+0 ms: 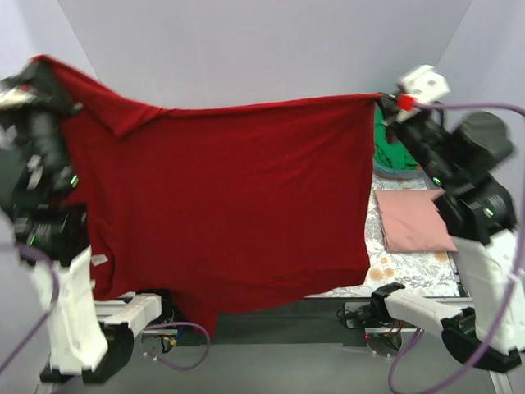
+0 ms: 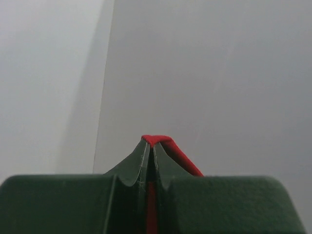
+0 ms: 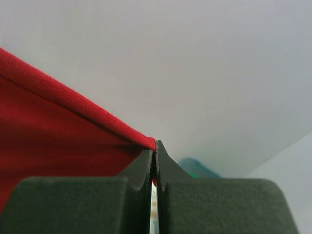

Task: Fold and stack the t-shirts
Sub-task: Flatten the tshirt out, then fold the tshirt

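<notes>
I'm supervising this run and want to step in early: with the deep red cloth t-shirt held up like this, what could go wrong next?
The left pincer and the right pincer each pinch only a corner of the deep red cloth t-shirt, so it may slip free. Its low hem hangs by the left arm's base and might snag there when lowered.

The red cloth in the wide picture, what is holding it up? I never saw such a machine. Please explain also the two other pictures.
It is a robot with two arms, filmed from above and behind. Each arm ends in a pincer. The left pincer and the right pincer are shut on the upper corners of a red t-shirt, holding it spread in the air. The two close pictures come from cameras on the wrists. On the flowered table cover lies a folded pink t-shirt; a green cloth sits behind it.
</notes>
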Robot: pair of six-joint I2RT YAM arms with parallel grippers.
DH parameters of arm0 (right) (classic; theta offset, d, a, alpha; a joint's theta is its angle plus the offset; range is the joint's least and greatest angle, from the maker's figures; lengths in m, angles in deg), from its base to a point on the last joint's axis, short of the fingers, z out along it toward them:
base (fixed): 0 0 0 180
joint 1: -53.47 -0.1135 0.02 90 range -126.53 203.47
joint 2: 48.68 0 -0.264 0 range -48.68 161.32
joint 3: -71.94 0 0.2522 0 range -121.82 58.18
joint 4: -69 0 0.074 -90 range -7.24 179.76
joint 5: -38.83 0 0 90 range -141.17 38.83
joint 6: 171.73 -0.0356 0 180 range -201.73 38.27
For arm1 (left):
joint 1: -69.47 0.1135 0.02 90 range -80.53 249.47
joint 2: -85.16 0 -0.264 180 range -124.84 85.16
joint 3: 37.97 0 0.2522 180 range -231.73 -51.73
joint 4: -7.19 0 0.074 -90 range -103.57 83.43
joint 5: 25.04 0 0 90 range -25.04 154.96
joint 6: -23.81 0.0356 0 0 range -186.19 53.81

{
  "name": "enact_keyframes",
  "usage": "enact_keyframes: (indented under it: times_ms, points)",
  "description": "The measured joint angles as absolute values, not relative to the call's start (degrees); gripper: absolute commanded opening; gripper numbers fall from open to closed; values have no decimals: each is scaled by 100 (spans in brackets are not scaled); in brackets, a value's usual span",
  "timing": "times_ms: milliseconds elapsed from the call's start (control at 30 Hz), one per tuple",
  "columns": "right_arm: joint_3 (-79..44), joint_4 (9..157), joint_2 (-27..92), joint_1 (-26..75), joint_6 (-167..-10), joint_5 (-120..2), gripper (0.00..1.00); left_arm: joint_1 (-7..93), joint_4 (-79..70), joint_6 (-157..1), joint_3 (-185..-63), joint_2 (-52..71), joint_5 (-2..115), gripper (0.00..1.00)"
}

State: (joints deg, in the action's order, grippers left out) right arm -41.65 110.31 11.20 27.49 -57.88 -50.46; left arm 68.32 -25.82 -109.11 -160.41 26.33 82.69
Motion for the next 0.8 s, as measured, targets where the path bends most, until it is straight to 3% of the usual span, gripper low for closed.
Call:
enact_keyframes:
  times_ms: [400,533,800]
  points:
    - [-1800,9009,4217,3420,-5414,-4143,1,6823,-1513,-11125,-13701,-1579,8046,0]
    - [-1872,8456,5271,3612,-5294,-4115,1,6841,-1334,-11372,-13648,-2602,7970,0]
    - [-2714,7991,6936,3691,-5045,-4080,1,7142,-717,-11816,-13751,-3382,7570,0]
